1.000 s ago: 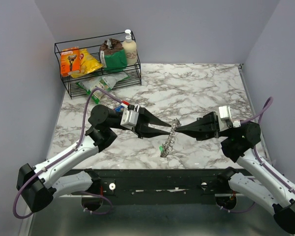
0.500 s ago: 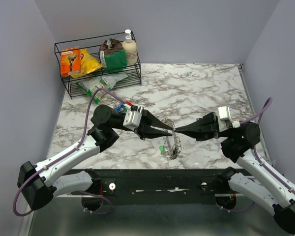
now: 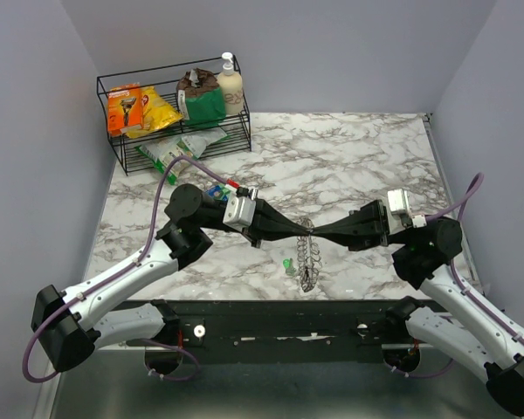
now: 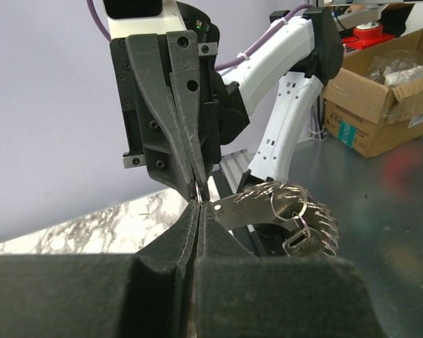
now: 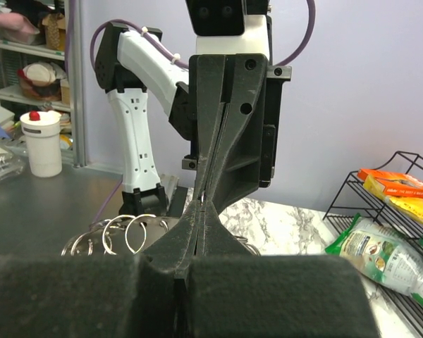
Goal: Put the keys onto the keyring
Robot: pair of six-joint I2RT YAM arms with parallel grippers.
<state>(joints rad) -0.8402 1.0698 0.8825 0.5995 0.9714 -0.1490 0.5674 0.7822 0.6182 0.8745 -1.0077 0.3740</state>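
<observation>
two grippers meet tip to tip. the left gripper (image 4: 197, 208) has its black, wedge-shaped fingers pressed flat together. the right gripper (image 5: 203, 205) is the same, with no gap between its matt fingers. in the left wrist view a thin wire loop shows between the two pairs of tips, so both pinch the keyring (image 3: 308, 260). it is a bunch of linked silver wire rings, and it trails from the tips on the side away from the wire rack (image 3: 175, 113). a flat silver tab (image 4: 243, 206) juts from the bunch just beside the left tips. the green-headed key (image 3: 287, 263) lies just beside the bunch, on its rack-ward side. whether it is threaded on cannot be told.

the pinch point is in front of the rack and to its right, well apart from it. the table (image 3: 358, 157) under the rack is white with grey marble veining. the rack is black wire with two tiers. its upper tier holds an orange pack (image 3: 124, 108), a yellow bag (image 3: 157, 108), a green pouch (image 3: 203, 98) and a cream pump bottle (image 3: 230, 83). green-and-white packets (image 3: 179, 146) lie on its lower tier. all lettering is too small to read.
</observation>
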